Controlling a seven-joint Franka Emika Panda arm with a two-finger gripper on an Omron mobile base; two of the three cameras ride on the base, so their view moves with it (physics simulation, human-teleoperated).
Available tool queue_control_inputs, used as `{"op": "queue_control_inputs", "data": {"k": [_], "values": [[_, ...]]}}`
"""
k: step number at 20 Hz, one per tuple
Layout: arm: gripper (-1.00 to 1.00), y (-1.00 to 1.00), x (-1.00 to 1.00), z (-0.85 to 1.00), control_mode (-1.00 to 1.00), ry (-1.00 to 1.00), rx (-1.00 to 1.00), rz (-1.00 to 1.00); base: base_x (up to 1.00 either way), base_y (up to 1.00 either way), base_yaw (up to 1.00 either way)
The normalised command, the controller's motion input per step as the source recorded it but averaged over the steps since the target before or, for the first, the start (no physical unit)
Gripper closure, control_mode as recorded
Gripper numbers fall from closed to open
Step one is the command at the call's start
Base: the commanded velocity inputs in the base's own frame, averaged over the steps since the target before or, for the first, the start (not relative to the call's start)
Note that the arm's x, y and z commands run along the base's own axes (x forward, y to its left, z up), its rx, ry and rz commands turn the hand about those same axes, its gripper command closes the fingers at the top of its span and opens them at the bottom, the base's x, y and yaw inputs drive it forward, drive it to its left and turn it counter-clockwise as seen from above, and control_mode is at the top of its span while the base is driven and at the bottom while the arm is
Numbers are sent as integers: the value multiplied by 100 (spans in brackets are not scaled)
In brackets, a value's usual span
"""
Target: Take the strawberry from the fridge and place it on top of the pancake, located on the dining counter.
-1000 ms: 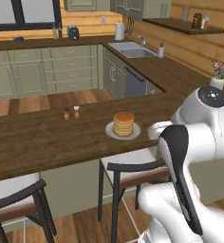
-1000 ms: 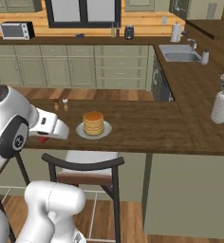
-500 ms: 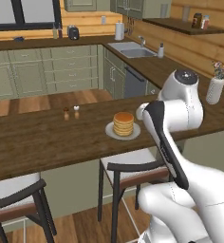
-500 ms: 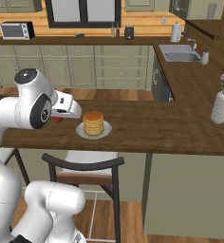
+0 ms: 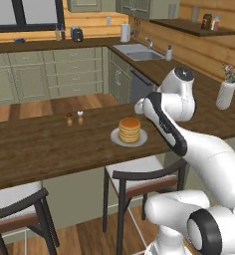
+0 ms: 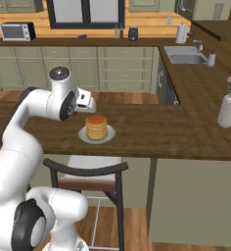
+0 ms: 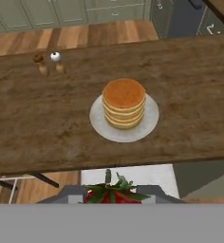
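In the hand view the gripper point(image 7: 113, 195) is closed on the strawberry point(image 7: 112, 193), whose red body and green leaves sit between the two finger tips at the 6 o'clock edge of that view; only the top of the berry is visible, so how deep it sits in the grip cannot be told. The hand hangs above the near edge of the dining counter point(image 7: 33, 128), looking down on it. At 12 o'clock from the berry stands the pancake point(image 7: 124, 102), a golden-tan stack on a round light-grey plate point(image 7: 148, 124), with its top bare and the berry well apart from it. At about 10 o'clock from the stack, near the far edge of the counter, stand two small shakers point(image 7: 47, 62), one with a brown top and one with a white top, just beside each other. In the right base view the gripper point(image 6: 84, 101) is held at about 10 o'clock from the pancake point(image 6: 96, 127), above the counter. In the left base view the arm bends over the counter at 2 o'clock from the pancake point(image 5: 129, 129), and a stool point(image 5: 144, 173) stands below the counter's edge. Farther right a white vase point(image 6: 228, 110) with flowers stands on the counter, and a sink point(image 6: 187, 58) is set in the darker countertop behind.
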Motion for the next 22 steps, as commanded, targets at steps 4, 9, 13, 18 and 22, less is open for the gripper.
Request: {"op": "queue_control_inputs", "data": {"k": [4,9,13,18,22], "values": [[100,4,100,-38,-100,9,-2,0,0,0,0],[100,0,100,-35,-100,17,-10,0,0,0,0],[100,0,100,-57,-100,1,-3,0,0,0,0],[100,0,81,-54,-100,0,0,0,0,0,0],[100,0,63,-43,-100,0,0,0,0,0,0]]}}
